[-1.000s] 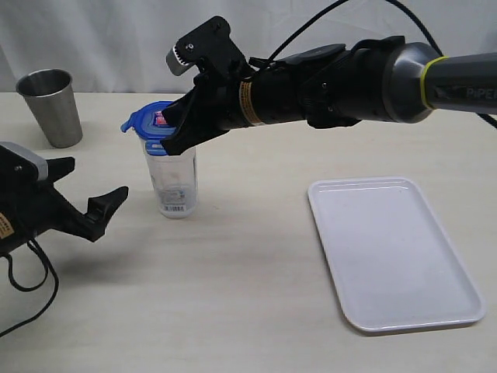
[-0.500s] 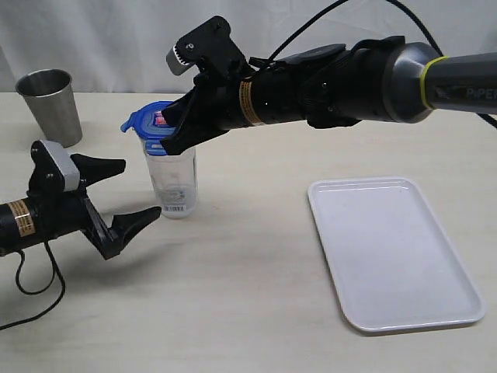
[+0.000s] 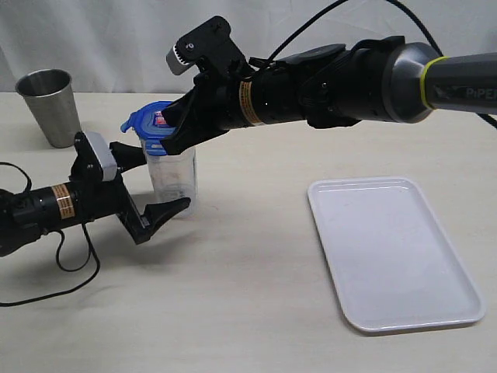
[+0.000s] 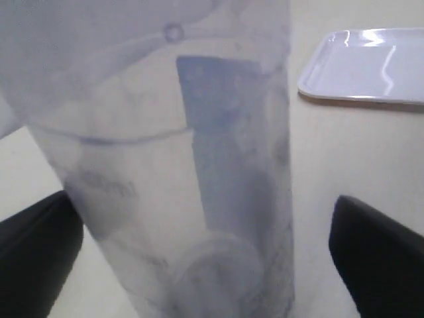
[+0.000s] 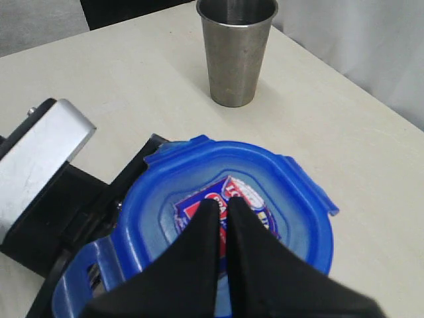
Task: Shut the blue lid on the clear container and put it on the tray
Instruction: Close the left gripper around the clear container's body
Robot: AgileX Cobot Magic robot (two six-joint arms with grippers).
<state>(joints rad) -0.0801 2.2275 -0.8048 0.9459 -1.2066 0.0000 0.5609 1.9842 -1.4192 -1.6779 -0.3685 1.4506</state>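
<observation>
Jaws: my left gripper (image 3: pixel 165 177) wide, astride one clear container (image 3: pixel 178 172) | my right gripper (image 5: pixel 219 207) closed, tips on one blue lid (image 5: pixel 295 199) | one tray (image 3: pixel 396 256), one steel cup (image 3: pixel 50 105).

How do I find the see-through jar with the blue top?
Start at the big white tray on the right of the table, then look left across the bare tabletop. The clear container stands upright there. Unlike the shiny steel cup further left, it is tall, see-through and wears a bright blue lid.
</observation>
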